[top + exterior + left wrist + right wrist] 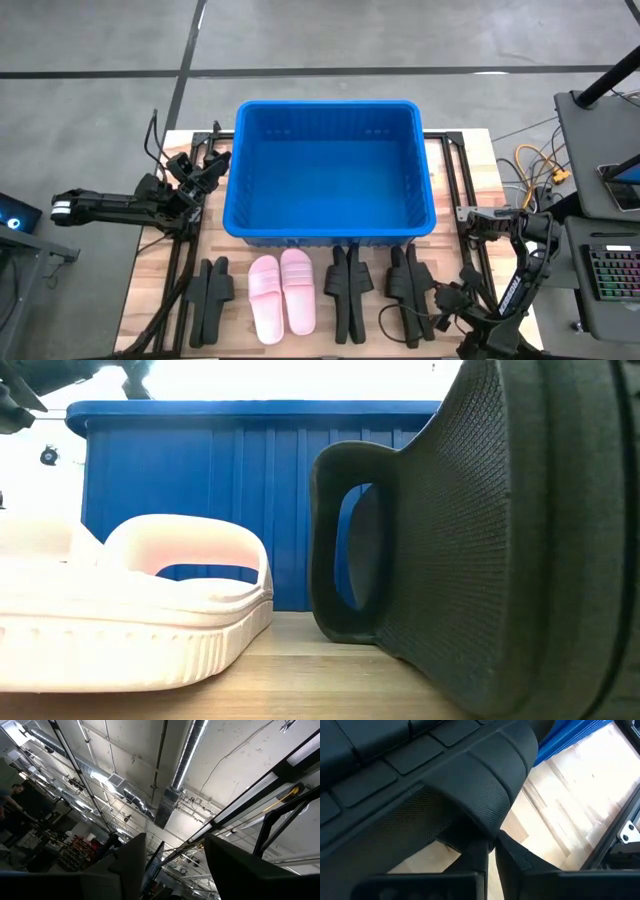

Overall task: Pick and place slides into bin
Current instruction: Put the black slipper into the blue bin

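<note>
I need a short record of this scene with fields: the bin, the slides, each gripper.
bin: blue bin, nothing visible inside, at the table's far side
pink slides: one pair, flat on the table in front of the bin
black slides: three pairs in the same row, standing on edge
left gripper: beside the bin's left wall, open, pointing up at the ceiling
right gripper: low at the rightmost black pair, fingers nearly together
</note>
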You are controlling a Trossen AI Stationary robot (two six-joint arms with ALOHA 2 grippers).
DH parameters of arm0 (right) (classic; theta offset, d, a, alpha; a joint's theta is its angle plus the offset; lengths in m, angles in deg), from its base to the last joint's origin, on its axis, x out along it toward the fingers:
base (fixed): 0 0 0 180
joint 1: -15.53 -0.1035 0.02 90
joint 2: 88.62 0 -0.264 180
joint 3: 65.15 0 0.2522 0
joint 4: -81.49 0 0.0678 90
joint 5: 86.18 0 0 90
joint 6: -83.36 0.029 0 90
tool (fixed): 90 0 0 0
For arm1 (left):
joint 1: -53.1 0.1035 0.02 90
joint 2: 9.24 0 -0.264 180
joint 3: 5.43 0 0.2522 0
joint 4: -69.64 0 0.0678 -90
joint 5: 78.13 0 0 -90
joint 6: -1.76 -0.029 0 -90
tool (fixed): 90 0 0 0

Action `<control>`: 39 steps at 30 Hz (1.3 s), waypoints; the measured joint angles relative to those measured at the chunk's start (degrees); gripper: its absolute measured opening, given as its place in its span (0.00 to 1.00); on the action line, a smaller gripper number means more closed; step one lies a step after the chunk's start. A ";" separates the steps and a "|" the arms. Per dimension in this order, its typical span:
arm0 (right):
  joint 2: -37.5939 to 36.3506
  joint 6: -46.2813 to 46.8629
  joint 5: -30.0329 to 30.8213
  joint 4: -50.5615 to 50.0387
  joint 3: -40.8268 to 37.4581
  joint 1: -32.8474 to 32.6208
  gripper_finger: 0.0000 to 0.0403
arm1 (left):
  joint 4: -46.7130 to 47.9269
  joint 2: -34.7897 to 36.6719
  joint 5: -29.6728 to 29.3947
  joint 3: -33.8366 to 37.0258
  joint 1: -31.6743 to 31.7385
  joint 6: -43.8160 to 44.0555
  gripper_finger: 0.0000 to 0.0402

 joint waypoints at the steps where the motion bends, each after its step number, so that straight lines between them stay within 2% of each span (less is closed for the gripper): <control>1: 0.00 0.21 -0.02 0.00 0.00 0.00 0.04 | 0.00 0.00 0.00 0.00 -0.01 0.00 0.46; 8: -0.61 0.37 -3.08 -3.10 1.31 0.02 0.03 | 0.00 0.00 0.00 0.00 0.00 0.02 0.46; 15: -4.76 0.39 -4.90 -8.71 4.68 0.00 0.03 | 0.00 0.00 0.00 0.00 0.00 0.02 0.46; 31: -23.66 3.19 -5.66 -8.40 6.90 0.00 0.03 | 0.07 -1.45 0.04 0.04 0.00 0.02 0.46; 34: -27.20 3.43 -2.06 -8.01 8.54 0.00 0.03 | 0.06 -1.92 0.07 0.04 0.01 0.03 0.46; 39: -30.75 2.64 11.28 -7.70 13.42 0.01 0.03 | 0.04 -1.88 0.15 0.04 0.00 0.04 0.46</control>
